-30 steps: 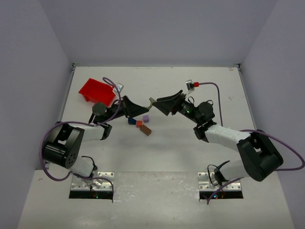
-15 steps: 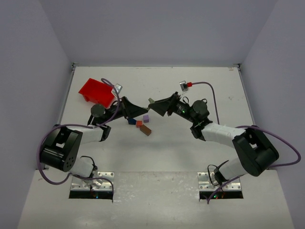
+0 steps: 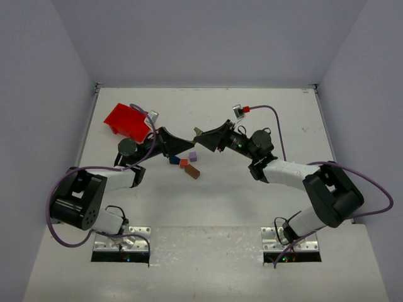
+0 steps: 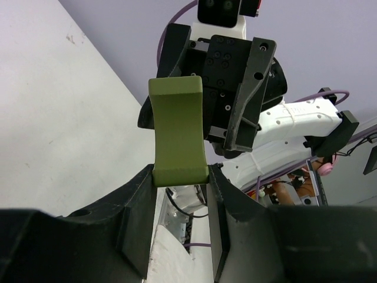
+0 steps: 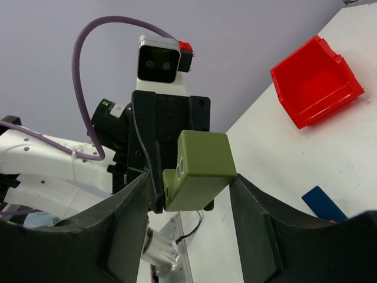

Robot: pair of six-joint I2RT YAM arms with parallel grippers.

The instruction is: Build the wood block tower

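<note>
Left gripper [image 4: 179, 177]: clenched on the foot of an olive-green curved block [image 4: 177, 127], held aloft above mid-table. Right gripper [image 5: 191, 183]: over the last second it has slid in from 3 o'clock to meet the left one, and its jaws have narrowed to straddle the same block, with a gap showing on one side, so it is not yet clamped. Judged to be a mid-air handover, about to be pinched. Loose stock lies on the table [image 3: 252, 113] at 6 o'clock from the meeting point: lilac block [image 3: 192, 155], dark blue block [image 3: 174, 160], orange-red block [image 3: 184, 163] and brown block [image 3: 192, 172], close together, none stacked; no tower started. Red bin [image 3: 128, 121] at 10 o'clock.
</note>
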